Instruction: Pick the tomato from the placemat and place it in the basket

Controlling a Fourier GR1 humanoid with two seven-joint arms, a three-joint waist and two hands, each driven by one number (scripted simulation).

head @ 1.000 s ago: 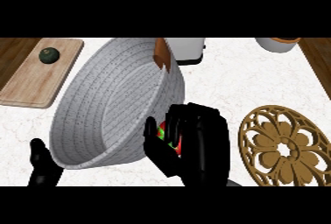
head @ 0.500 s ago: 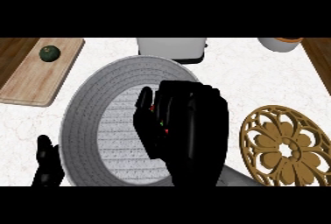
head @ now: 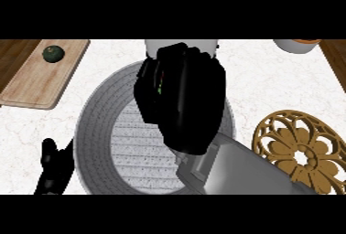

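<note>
- The right hand (head: 184, 98) is hanging over the basket (head: 94, 119), its fingers curling round the tomato (head: 161, 86).
- Only a sliver of red and green is peeking out between the fingers on the hand's left side; the hand is hiding the rest of the tomato.
- The basket is lying under and to the left of the right hand, its ribbed grey floor showing below the knuckles.
- The grey forearm is running from the hand down to the lower right.
- The placemat (head: 300, 148), a brown openwork round, is lying to the right of the forearm, apart from the basket.
- The left hand (head: 55, 167) is resting at the lower left, just beside the basket's rim, fingers relaxed and holding nothing.
- A board (head: 40, 77) is lying up and to the left of the right hand, carrying a dark green fruit (head: 53, 53).
- A white toaster (head: 162, 44) is showing just above the right hand, and a bowl (head: 297, 45) is sitting far off to its upper right.
</note>
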